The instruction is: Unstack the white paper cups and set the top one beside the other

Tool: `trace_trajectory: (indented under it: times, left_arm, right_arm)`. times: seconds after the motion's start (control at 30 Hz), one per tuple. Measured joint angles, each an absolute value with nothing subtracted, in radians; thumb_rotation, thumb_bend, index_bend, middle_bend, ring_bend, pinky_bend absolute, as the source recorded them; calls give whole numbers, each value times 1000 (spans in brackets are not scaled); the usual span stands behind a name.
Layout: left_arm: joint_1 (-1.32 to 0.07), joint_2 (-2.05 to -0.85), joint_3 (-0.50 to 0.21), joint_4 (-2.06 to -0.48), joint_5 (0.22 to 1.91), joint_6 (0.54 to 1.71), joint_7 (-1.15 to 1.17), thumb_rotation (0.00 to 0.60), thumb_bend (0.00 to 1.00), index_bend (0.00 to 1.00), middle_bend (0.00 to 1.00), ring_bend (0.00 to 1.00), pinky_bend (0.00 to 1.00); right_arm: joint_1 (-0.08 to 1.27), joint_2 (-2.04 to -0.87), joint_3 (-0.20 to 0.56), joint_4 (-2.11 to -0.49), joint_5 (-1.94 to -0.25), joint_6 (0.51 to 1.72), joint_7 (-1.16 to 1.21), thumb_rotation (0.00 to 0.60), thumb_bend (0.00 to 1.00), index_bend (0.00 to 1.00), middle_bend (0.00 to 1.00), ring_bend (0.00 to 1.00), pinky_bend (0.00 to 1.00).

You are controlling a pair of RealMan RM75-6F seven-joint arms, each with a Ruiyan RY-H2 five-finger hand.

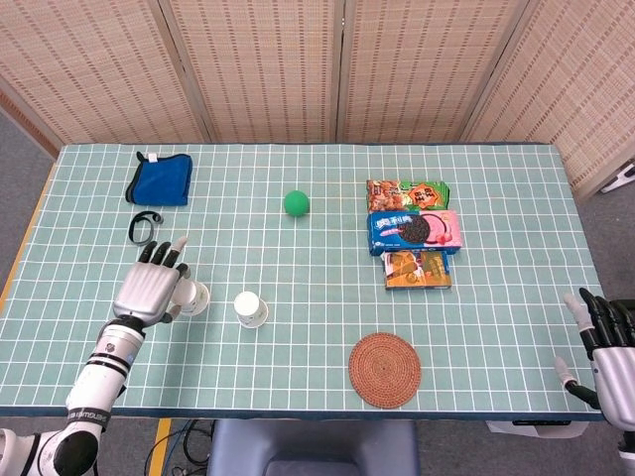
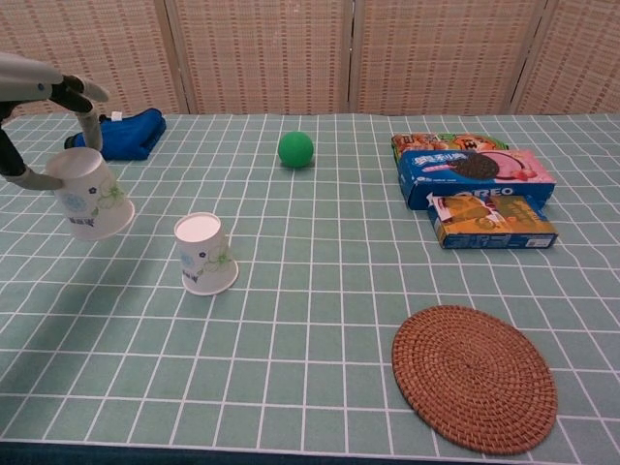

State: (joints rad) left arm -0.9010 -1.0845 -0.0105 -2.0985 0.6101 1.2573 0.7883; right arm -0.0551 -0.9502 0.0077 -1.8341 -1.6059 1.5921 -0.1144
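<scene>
Two white paper cups with a green leaf print are apart, both upside down. One cup (image 2: 204,254) (image 1: 250,309) stands on the table. My left hand (image 1: 149,290) (image 2: 39,107) grips the other cup (image 2: 89,194) (image 1: 194,297) just above the table, tilted, to the left of the standing one. My right hand (image 1: 607,342) hangs off the table's near right corner, fingers apart, holding nothing; the chest view does not show it.
A green ball (image 2: 295,148) lies mid-table. Three snack boxes (image 2: 473,189) sit at the right, a round woven mat (image 2: 474,377) at the near right. A blue cloth (image 1: 160,178) and a black band (image 1: 144,228) lie at the far left.
</scene>
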Motion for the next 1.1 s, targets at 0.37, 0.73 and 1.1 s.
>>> trace_trajectory:
  times: [0.37, 0.73, 1.1]
  left_arm:
    - [-848, -1144, -2, -2014, 648, 1227, 733, 600, 295, 422, 0, 0, 0]
    - [-844, -1184, -18, -1960, 646, 1167, 715, 600, 295, 422, 0, 0, 0]
    - [-821, -1197, -22, -1913, 668, 1133, 669, 600, 295, 421, 0, 0, 0]
  right_arm:
    - [-55, -944, 1, -1829, -1619, 1590, -100, 600, 302, 7, 0, 0, 0]
    - [-54, -944, 0, -1825, -1628, 1594, -103, 600, 303, 7, 0, 0, 0]
    - [-53, -946, 0, -1824, -1630, 1594, -107, 600, 303, 7, 0, 0, 0]
